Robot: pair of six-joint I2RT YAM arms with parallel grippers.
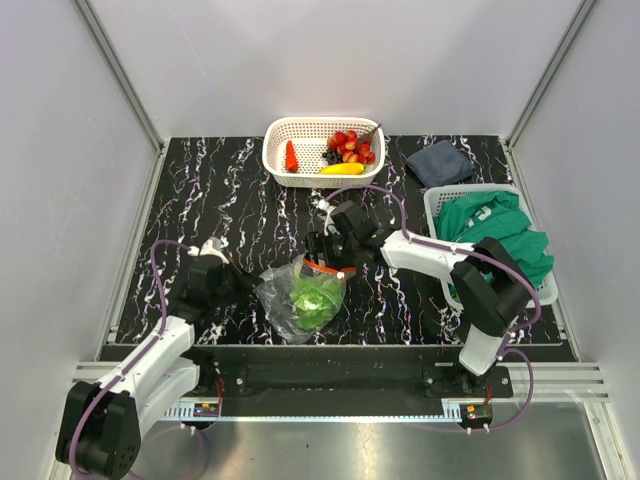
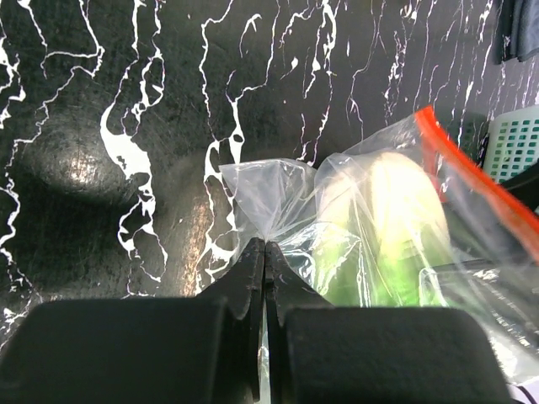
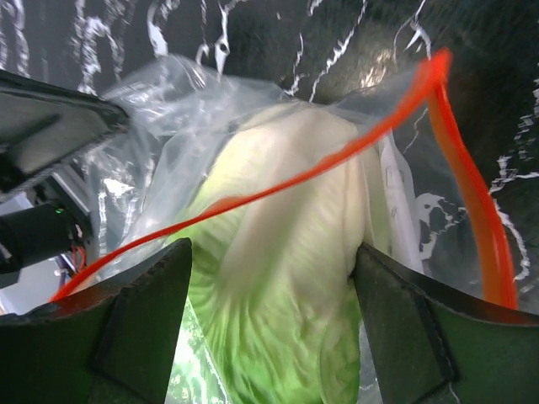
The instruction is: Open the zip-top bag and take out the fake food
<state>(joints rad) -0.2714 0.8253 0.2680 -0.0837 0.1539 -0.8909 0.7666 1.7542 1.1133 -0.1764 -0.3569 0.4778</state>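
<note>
The clear zip-top bag (image 1: pixel 283 297) lies near the table's front middle, its orange zip strip (image 3: pixel 459 151) parted into a loop. My left gripper (image 2: pixel 265 244) is shut on a pinched corner of the bag (image 2: pixel 278 189). A leafy green lettuce (image 3: pixel 295 194) fills the bag's mouth. My right gripper (image 3: pixel 271 247) stands open at that mouth, one finger on each side of the lettuce (image 1: pixel 318 300). More fake food lies in the white lattice basket (image 1: pixel 276 150) at the back: strawberries (image 1: pixel 350 144), a banana (image 1: pixel 342 168), grapes (image 1: pixel 331 156) and a red pepper (image 1: pixel 291 156).
A second white basket (image 1: pixel 437 203) with a green cloth (image 1: pixel 495 232) stands at the right edge. A dark grey cloth (image 1: pixel 440 162) lies behind it. Pale enclosure walls close in the black marbled table on three sides.
</note>
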